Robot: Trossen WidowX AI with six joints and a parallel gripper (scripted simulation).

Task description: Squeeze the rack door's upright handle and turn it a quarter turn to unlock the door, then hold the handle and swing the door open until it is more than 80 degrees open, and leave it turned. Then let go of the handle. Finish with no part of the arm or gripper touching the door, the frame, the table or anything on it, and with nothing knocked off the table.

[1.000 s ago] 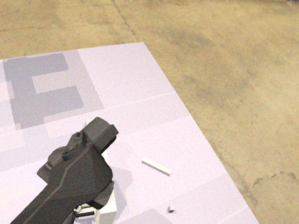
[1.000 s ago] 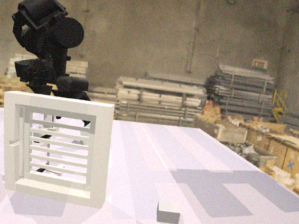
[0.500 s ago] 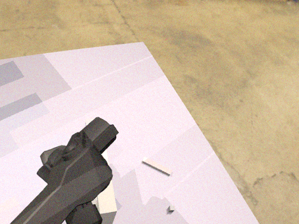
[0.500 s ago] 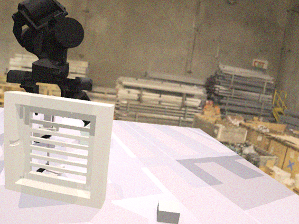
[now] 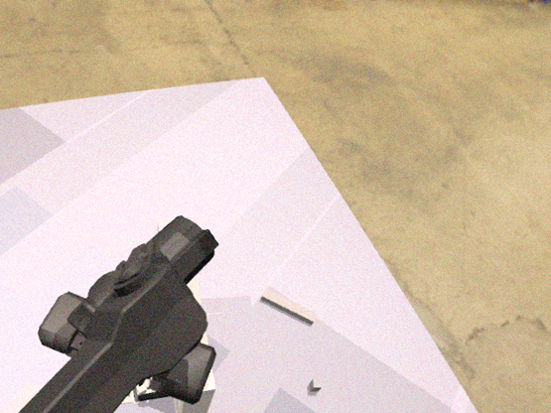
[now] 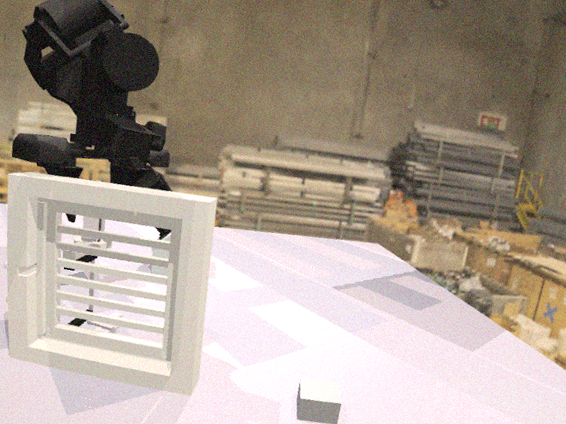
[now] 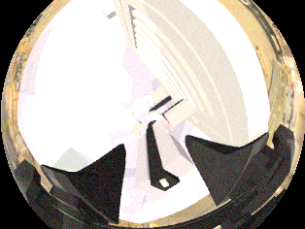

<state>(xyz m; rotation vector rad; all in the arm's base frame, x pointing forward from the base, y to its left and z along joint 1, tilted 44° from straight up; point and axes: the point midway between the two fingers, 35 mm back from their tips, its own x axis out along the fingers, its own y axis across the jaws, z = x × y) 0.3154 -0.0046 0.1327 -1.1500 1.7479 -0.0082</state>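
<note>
Upright handle [image 7: 170, 155]: at lower centre of the wrist frame, between fingers standing apart, not clamped. Probably stiff, light to turn, slippery if pinched off-centre; best squeezed midway along, across both flat sides. Gripper [image 5: 124, 348] [image 6: 117, 224] [image 7: 155, 145]: behind the frame [image 6: 201, 237] at left in the exterior view, pointing down towards the desk [image 5: 248, 171] [image 6: 415, 372].

Concrete wall [image 6: 270, 67]; seemingly stained tan floor [image 5: 476, 144]

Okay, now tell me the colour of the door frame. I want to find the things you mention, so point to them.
Plain off-white; the frame [image 6: 200, 288] shows best in the exterior view.
</note>
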